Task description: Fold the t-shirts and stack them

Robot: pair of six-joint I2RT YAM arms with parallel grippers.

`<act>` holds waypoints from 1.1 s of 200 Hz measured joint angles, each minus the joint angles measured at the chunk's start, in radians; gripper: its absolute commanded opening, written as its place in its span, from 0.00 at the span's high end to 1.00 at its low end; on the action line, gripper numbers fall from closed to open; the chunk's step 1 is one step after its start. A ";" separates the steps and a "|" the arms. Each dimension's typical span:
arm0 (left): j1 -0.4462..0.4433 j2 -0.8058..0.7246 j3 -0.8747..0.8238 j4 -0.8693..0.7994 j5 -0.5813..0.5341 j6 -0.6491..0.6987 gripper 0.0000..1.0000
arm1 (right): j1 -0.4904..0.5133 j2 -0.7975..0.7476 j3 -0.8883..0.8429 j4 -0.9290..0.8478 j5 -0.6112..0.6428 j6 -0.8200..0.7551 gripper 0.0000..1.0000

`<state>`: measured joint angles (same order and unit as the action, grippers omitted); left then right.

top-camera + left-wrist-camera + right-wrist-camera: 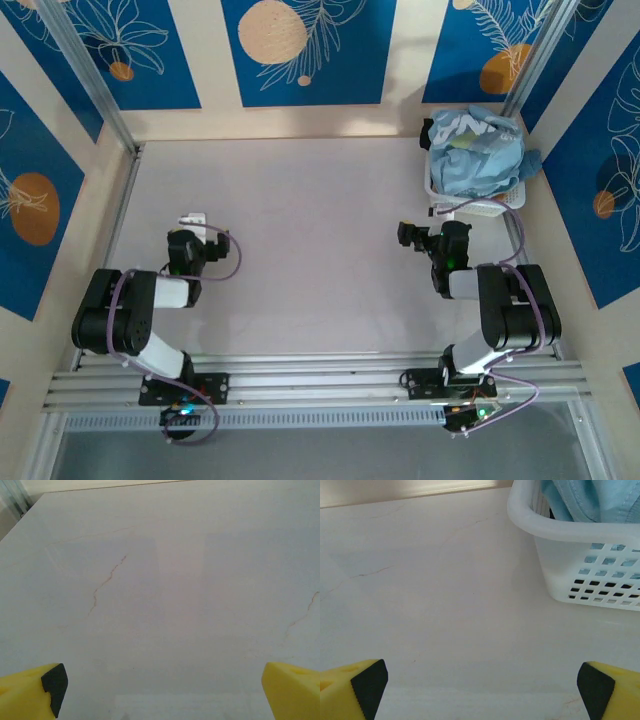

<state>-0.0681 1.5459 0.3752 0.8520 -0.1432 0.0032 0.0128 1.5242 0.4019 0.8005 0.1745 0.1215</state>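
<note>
At far right corner of table (300, 230), heaped in basket (472, 208): t-shirts (480, 150), soft, light, limp, probably tangled together. Best pinched at an upper fold and lifted clear of the rim. Left gripper (160, 690), right gripper (482, 685) wide open, empty, low over table.

A white basket (560, 555) stands on the pale table's (320, 230) far-right corner.

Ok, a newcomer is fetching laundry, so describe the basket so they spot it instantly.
Look to the far right corner of the table. There stands a white slatted plastic basket, heaped with crumpled pale blue t-shirts; nothing else on the table holds cloth.
</note>
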 measured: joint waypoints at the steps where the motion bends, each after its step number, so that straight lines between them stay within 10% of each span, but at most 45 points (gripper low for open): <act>1: 0.000 0.000 0.000 0.000 0.000 0.000 0.00 | 0.000 0.000 0.000 0.000 0.000 0.000 0.01; 149: 0.000 0.000 0.000 0.000 0.000 0.000 0.00 | 0.006 -0.006 0.001 -0.008 0.013 0.000 0.01; 184: -0.017 -0.151 0.046 -0.211 -0.045 0.003 0.00 | 0.092 -0.219 0.177 -0.390 0.132 0.010 0.01; 220: -0.081 -0.398 0.401 -0.647 -0.218 -0.196 0.00 | 0.132 -0.314 0.735 -0.850 0.179 0.270 0.01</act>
<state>-0.1493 1.1477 0.7757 0.2054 -0.3611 -0.1925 0.1452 1.2098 1.1374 -0.0498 0.3538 0.3912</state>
